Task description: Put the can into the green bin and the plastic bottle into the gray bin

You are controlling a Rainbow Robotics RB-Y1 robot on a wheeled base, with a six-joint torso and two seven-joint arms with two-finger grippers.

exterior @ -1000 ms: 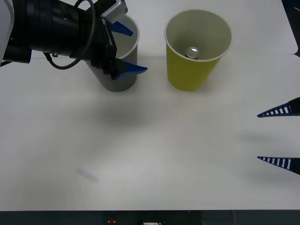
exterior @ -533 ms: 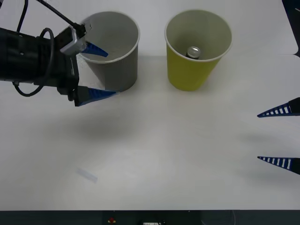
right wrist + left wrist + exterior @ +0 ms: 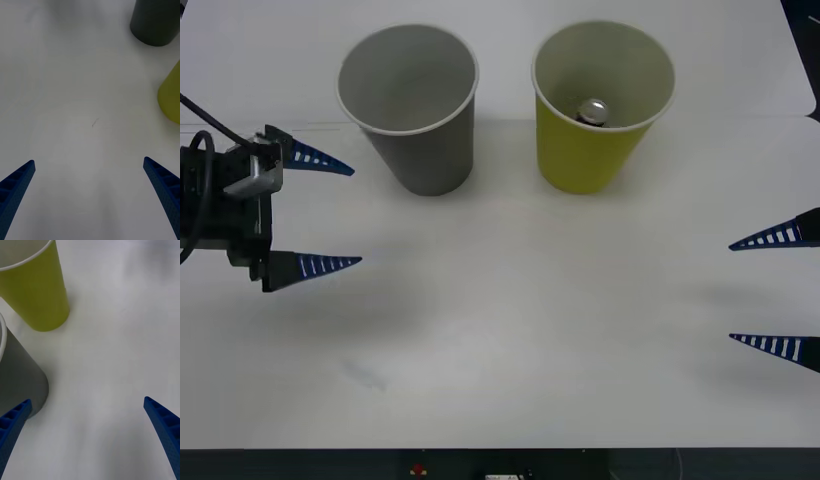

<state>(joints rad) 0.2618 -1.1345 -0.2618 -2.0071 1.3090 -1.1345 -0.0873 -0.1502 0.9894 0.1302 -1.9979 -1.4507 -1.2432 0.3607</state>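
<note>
- The can [image 3: 593,111] lies at the bottom of the green bin [image 3: 585,160], silver top showing.
- It looks light, stiff and smooth; its sides would be the place to grip.
- The gray bin [image 3: 425,150] stands beside it on the tabletop [image 3: 520,320]; its contents cannot be made out.
- Left end effector [image 3: 320,212] sits near the gray bin, spread wide and empty.
- Right end effector [image 3: 775,290] waits at the tabletop's right edge, also wide.

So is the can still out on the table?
No, in the front view the can lies at the bottom of the green bin, its silver top showing.
</note>
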